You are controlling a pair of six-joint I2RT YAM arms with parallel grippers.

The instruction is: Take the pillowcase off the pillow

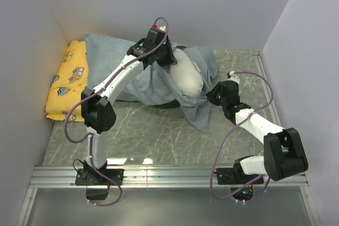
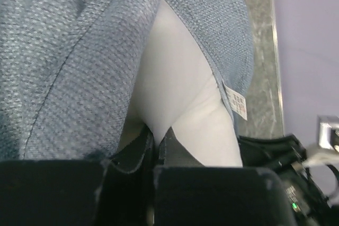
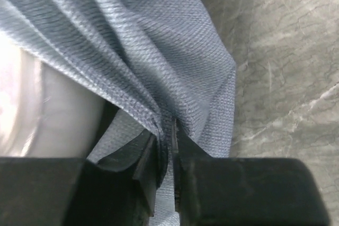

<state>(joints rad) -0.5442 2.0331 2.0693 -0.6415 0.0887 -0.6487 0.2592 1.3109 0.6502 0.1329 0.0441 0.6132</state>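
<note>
The blue-grey pillowcase lies across the back of the table, its open end bunched at the right. The white pillow bulges out of that opening. My left gripper is shut on a pinch of the white pillow, with pillowcase fabric beside it. My right gripper is shut on a fold of the pillowcase at the opening's edge, and the pillow shows to its left there.
A yellow cushion printed with cartoon vehicles lies at the back left against the wall. White walls close in the left, back and right. A metal rail runs along the near edge by the arm bases.
</note>
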